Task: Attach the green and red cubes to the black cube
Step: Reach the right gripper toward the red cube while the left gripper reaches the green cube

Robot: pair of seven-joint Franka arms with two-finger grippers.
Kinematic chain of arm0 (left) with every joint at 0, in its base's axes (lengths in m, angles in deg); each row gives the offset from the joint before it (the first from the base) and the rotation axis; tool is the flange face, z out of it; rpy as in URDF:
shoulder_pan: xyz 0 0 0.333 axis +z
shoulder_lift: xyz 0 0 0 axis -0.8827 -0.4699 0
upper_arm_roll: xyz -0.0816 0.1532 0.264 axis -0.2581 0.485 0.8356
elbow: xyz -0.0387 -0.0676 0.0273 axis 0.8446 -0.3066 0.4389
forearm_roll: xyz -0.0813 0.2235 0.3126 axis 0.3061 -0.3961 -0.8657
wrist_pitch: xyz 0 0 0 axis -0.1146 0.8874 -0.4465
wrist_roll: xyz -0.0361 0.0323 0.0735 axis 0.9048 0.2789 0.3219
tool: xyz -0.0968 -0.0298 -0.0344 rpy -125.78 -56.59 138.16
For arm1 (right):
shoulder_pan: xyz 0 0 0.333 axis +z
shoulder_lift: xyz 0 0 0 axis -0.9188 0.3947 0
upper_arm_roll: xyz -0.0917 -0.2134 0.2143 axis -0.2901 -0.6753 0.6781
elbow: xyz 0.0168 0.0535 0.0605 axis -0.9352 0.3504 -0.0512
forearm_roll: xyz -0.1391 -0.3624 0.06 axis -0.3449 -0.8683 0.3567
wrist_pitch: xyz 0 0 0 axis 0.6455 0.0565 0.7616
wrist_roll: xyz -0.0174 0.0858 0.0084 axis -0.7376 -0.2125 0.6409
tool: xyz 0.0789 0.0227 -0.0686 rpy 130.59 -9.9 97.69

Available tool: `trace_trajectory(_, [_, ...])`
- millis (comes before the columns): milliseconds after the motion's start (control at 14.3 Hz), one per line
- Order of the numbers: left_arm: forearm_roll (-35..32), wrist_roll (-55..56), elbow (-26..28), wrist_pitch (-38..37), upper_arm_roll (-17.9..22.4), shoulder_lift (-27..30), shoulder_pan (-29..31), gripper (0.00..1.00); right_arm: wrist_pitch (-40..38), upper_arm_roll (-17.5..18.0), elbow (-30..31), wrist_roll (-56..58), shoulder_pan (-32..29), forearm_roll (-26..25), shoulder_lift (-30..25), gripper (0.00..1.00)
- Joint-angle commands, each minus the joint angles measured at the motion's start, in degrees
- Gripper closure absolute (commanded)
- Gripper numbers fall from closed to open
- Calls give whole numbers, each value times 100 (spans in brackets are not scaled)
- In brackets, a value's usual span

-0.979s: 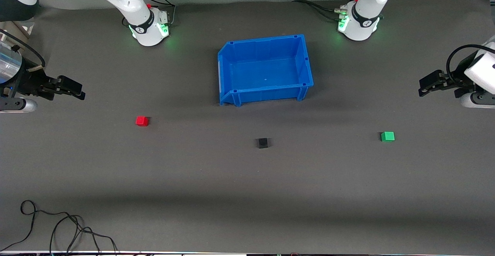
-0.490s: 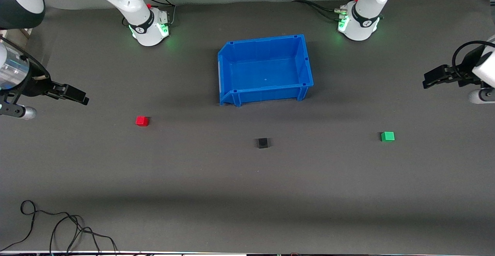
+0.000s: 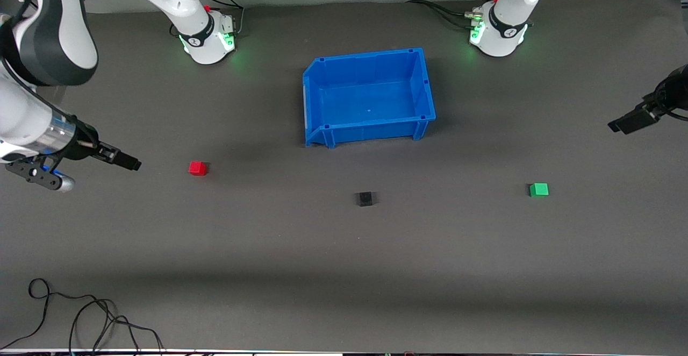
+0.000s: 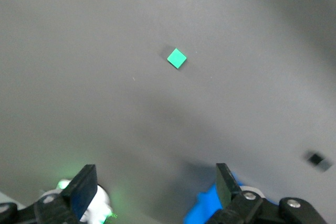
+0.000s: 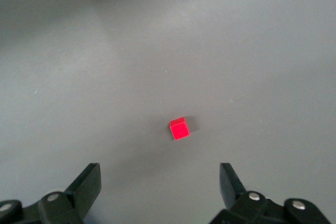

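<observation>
Arms: white shells, black joint bands | bases (image 3: pixel 207 41): green lights, black cables | fingers (image 5: pixel 86 184): black, screwed mounts

A robotics lab: two arm bases (image 3: pixel 209 38) bolted to a grey-matted table (image 3: pixel 344 270), loose cables (image 3: pixel 80 318).

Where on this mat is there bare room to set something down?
Bare mat runs between red cube and black cube, between black cube and green cube, and across the whole strip nearer the camera, down to the cable. Nowhere is crowded; the blue bin is empty too.
</observation>
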Motion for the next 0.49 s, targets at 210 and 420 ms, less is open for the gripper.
trace_trajectory(210, [1064, 2015, 243, 366, -43, -204, 829, 0, 195, 0, 308, -2996, 40, 216, 523, 0])
trace_trajectory(420, [1424, 2281, 777, 716, -43, -283, 1162, 0, 930, -61, 484, -4818, 23, 358, 813, 1])
